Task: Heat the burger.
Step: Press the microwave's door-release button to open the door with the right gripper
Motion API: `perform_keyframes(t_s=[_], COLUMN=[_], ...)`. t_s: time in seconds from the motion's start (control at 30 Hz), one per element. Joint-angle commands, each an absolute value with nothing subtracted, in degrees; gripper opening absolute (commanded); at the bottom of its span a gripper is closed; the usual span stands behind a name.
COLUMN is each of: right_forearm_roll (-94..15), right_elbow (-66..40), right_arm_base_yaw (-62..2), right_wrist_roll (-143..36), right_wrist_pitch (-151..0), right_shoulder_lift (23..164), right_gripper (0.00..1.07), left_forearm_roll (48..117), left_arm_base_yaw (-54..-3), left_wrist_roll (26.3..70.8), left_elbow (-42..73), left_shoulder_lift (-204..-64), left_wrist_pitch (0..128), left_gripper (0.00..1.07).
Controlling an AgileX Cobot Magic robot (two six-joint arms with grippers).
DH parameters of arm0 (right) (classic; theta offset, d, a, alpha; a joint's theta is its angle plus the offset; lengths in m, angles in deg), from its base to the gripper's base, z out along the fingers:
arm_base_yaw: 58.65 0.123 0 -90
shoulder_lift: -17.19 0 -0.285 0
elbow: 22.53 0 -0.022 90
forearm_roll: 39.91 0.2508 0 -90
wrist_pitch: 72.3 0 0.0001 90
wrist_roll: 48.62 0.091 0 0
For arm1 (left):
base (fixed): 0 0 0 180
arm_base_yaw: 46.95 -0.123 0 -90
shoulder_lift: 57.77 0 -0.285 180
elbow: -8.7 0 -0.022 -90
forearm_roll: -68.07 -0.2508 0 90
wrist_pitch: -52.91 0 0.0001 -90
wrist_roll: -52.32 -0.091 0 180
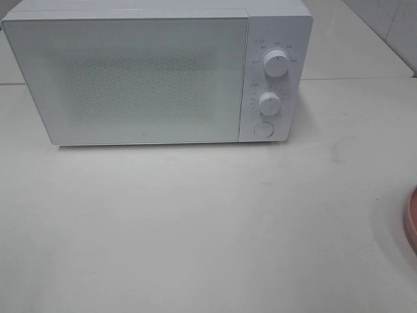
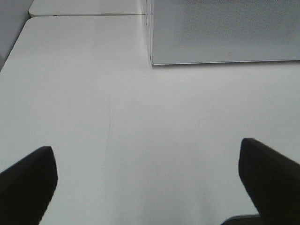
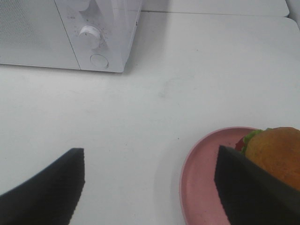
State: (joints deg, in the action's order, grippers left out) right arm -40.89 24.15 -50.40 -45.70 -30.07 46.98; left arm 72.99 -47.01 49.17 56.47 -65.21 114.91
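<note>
White microwave (image 1: 290, 29), door (image 1: 130, 78) w/ fine grey speckle-dot pattern across its centre; knobs (image 1: 276, 63) and round btn (image 1: 263, 129) white, faint grey dial marks. Tabletop (image 1: 195, 228) plain off-white, few pale scuffs. Plate (image 3: 201, 183) pink. Burger (image 3: 276, 154): golden-brown bun, green lettuce, bit of red at side. Left gripper (image 2: 146, 150) & right gripper (image 3: 150, 153): both matte black.

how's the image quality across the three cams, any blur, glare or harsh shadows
Exterior high: hazy, washed out, no hard glare; the white box-shaped microwave oven casts only a faint shadow. Left wrist: even light, left hand dark and soft-edged. Right wrist: right hand equally blurred, one finger hiding part of the golden-bun burger on the shallow pink plate.
</note>
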Motion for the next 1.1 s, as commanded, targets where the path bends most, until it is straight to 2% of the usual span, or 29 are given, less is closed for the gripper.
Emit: perform_keyframes(t_s=[0.03,1.1], right_forearm_roll=[-40.94,-40.94], right_elbow=[23.87,23.87], right_arm_base_yaw=[-50.57,-50.57], right_wrist_roll=[-45.35,-45.35], right_wrist_pitch=[-33.85,-67.37], right_shoulder_lift=[48.81,79.18], right_gripper=[0.75,0.75], left_forearm_roll=[72.88,72.88], left_arm_base_yaw=[-46.95,-46.95], left_wrist_roll=[49.23,49.23], left_elbow=[56.35,56.35], left_shoulder_lift=[-63.84,-63.84], left_wrist_pitch=[114.10,114.10], left_gripper=[0.98,0.98])
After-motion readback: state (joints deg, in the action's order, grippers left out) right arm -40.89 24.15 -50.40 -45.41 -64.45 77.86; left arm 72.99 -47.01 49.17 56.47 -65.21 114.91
